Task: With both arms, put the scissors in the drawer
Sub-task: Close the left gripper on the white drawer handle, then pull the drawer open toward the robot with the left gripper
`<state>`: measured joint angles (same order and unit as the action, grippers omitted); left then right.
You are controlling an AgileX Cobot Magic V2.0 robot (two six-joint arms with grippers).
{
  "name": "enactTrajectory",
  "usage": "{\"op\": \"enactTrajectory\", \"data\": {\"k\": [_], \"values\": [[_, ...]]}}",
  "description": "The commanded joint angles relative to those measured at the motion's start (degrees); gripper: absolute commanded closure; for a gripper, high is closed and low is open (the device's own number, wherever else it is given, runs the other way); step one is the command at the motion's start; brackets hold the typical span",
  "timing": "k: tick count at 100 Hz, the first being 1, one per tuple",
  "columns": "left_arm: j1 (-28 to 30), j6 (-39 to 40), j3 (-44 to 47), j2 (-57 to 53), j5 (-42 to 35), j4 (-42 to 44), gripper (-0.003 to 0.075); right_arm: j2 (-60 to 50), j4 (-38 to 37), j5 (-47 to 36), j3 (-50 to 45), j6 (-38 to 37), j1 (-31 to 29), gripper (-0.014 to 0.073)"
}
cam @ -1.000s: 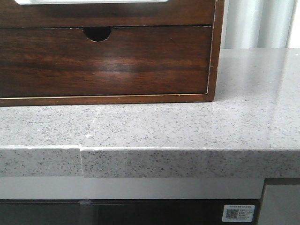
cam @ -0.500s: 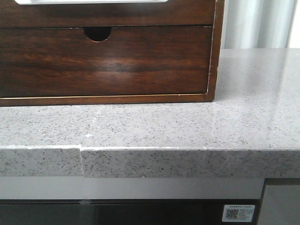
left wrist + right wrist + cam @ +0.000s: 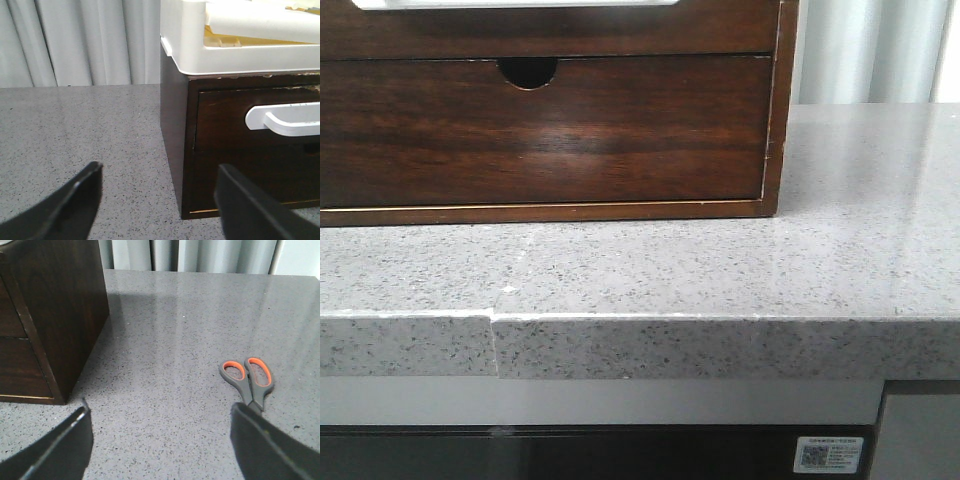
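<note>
Comparing with a second ago, nothing has shifted: scissors (image 3: 248,379) lie flat on the counter (image 3: 190,330) right of the drawer (image 3: 250,130); left gripper (image 3: 162,200) and right gripper (image 3: 162,440) gape, holding nothing

Left gripper (image 3: 160,200) spread wide, low over the counter; right gripper (image 3: 162,440) likewise spread wide, holding nothing.

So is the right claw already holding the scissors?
No. In the right wrist view the scissors lie flat on the grey countertop, and the right claw is open with nothing between its fingers.
</note>
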<state>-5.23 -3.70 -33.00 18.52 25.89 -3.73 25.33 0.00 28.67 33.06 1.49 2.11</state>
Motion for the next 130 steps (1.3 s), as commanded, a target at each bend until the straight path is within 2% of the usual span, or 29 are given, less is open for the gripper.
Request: {"op": "enactTrajectory", "data": {"k": [1,15,27,34,52,74,92,117,124,130], "values": [[-0.1,0.0,-2.0,1.0,-4.0,-1.0,0.0142,0.8,-0.4,-5.0,1.6,0.1,0.0,0.0045],[-0.1,0.3,-2.0,1.0,-4.0,-1.4,0.0171,0.8,-0.4,-5.0,1.6,0.1,0.0,0.0045],[-0.1,0.3,-2.0,1.0,-6.2,-5.4,0.0206,0.8,-0.4,-5.0,1.6,0.1,0.0,0.0045],[-0.1,0.3,-1.8,1.0,-7.6,-11.5,0.0229,0.8,-0.4,-5.0,1.6,0.1,0.0,0.0045],[-0.1,0.3,0.6,2.0,-8.5,-36.7,0.0274,0.8,-0.4,-5.0,1.6,0.1,0.0,0.0045],[-0.2,-0.1,2.2,10.4,-4.0,-51.8,0.0283,0.8,-0.4,-5.1,1.6,0.1,0.0,0.0045],[-0.2,-14.7,2.2,18.3,-2.0,-71.3,0.0283,0.8,-0.4,-5.1,1.6,0.1,0.0,0.0045],[-0.2,-37.7,2.2,28.9,7.2,-98.1,0.0283,0.8,-0.4,-5.1,1.6,0.1,0.0,0.0045],[-0.2,-42.9,2.2,31.8,10.7,-103.4,0.0283,0.8,-0.4,-5.1,1.6,0.1,0.0,0.0045],[-0.2,-43.6,1.5,34.2,12.5,-103.3,0.0283,0.8,-0.4,-5.1,1.6,0.1,0.0,0.0045]]}}
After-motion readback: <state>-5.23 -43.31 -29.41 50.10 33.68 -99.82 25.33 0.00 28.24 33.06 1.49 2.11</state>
